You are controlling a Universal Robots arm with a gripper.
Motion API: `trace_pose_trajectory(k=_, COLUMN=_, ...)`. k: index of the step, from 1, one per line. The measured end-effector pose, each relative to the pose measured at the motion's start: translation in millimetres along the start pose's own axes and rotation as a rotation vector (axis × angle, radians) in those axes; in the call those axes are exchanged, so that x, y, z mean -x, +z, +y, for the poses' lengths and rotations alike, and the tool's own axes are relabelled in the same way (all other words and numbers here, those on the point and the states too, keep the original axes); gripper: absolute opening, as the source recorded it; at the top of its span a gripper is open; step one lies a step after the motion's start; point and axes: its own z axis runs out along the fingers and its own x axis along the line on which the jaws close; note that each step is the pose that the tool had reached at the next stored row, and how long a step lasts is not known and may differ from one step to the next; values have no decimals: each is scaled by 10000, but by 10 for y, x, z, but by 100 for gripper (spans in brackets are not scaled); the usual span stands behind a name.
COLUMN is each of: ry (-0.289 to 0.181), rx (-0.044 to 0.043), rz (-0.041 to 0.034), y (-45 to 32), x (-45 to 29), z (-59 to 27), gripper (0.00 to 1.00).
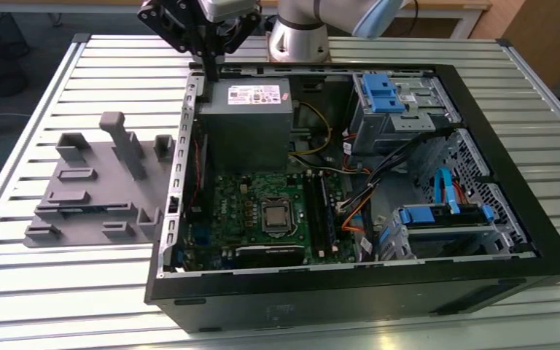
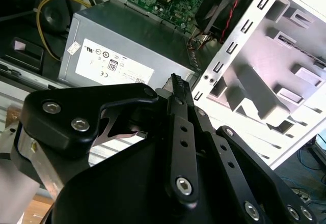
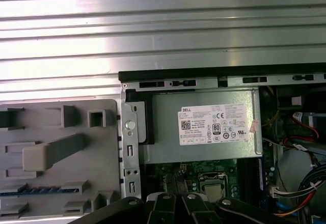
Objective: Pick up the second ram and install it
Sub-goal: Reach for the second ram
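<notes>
Second ram lies in the grey fixture block on the slatted metal table, beside the open computer case. The gripper, pinched closed and empty, hangs above the case's rim.

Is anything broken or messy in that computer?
Nothing looks broken or spilled. The computer case lies open on the table, its cables loose but inside. The grey fixture block sits flat beside it, and the hand hovers over the case's corner.
</notes>
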Motion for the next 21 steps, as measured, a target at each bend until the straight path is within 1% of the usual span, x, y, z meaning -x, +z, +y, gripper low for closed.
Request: trace_pose_trajectory(k=21, ry=0, rx=0, rz=0, y=-1, x=-48, z=-4, gripper=11)
